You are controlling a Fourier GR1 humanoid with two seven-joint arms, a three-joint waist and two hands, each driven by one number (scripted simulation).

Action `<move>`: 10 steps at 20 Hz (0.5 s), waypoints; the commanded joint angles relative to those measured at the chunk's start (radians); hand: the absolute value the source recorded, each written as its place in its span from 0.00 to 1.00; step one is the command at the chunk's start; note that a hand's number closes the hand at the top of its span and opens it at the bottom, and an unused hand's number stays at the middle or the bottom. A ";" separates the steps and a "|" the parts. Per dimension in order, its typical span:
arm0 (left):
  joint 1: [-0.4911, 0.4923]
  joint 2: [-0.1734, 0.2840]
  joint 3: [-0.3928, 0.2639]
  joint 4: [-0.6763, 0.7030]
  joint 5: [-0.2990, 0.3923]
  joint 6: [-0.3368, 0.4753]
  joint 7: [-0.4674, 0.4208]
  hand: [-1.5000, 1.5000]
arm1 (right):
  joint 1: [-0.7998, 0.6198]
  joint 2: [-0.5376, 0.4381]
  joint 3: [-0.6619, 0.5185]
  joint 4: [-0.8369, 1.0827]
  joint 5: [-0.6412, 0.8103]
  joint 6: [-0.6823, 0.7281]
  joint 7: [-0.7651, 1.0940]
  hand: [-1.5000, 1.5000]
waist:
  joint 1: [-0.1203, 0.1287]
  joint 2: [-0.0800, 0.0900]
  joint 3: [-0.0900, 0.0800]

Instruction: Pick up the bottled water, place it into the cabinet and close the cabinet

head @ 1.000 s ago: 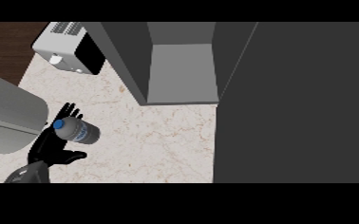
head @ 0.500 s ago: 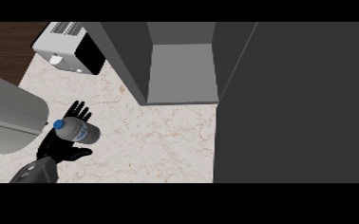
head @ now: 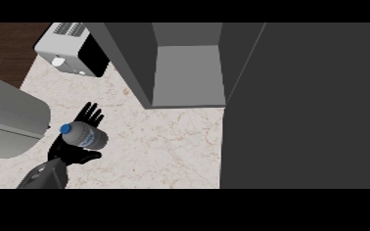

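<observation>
- Your left hand [head: 72, 149] sits low left over the bench [head: 159, 142], fingers straight, bottle [head: 83, 134] standing against the palm.
- Cabinet [head: 188, 73] stands open, well apart.

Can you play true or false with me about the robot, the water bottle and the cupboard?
1. The clear plastic water bottle with a blue cap stands against the robot's black left hand. True.
2. The bottle is already inside the grey cabinet. False: it is over the speckled marble counter, left of the cabinet.
3. The cabinet stands open. True.
4. The robot's right hand is holding the bottle. False: no right hand shows.
5. A white and black toaster-like appliance sits at the counter's far left corner. True.
</observation>
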 commanded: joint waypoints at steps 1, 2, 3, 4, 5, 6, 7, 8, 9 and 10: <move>0.026 -0.018 -0.019 -0.005 -0.010 -0.140 -0.102 1.00 | 0.039 0.012 0.030 0.016 0.041 -0.001 -0.033 0.00 | -0.003 0.000 -0.003; 0.008 -0.038 -0.036 -0.009 -0.024 -0.124 -0.096 1.00 | -0.007 0.012 0.024 0.022 0.032 -0.012 -0.006 0.00 | 0.000 0.002 -0.003; 0.001 -0.037 -0.032 -0.006 -0.022 -0.120 -0.102 1.00 | -0.031 0.017 0.017 0.005 0.022 -0.037 0.026 0.00 | -0.001 0.004 -0.004; 0.002 -0.025 -0.039 -0.022 -0.023 -0.144 -0.096 1.00 | 0.017 0.002 0.004 0.018 0.006 0.005 -0.032 0.00 | -0.002 0.000 -0.002; 0.012 -0.068 -0.043 -0.038 -0.024 -0.096 -0.122 1.00 | 0.037 0.004 0.011 -0.054 -0.015 -0.018 0.015 0.00 | 0.000 -0.001 -0.002; 0.006 -0.051 -0.026 -0.022 -0.005 -0.121 -0.113 1.00 | 0.034 -0.008 0.008 0.044 0.018 0.026 -0.058 0.00 | -0.002 0.000 -0.002; -0.006 -0.056 -0.035 -0.035 -0.006 -0.124 -0.094 1.00 | -0.018 -0.010 -0.012 0.018 0.020 -0.009 -0.005 0.00 | 0.007 -0.001 -0.002; 0.009 -0.057 -0.037 -0.023 -0.014 -0.129 -0.125 1.00 | 0.053 -0.021 -0.008 0.009 0.002 0.029 -0.055 0.00 | -0.010 0.002 -0.003; 0.014 -0.056 -0.035 -0.032 0.000 -0.142 -0.098 1.00 | 0.016 0.016 0.040 0.054 0.054 -0.018 -0.085 0.00 | 0.006 -0.002 -0.002; -0.012 -0.060 -0.030 -0.035 0.006 -0.107 -0.089 1.00 | 0.040 -0.016 -0.004 -0.011 -0.012 0.007 -0.027 0.00 | 0.004 -0.002 -0.002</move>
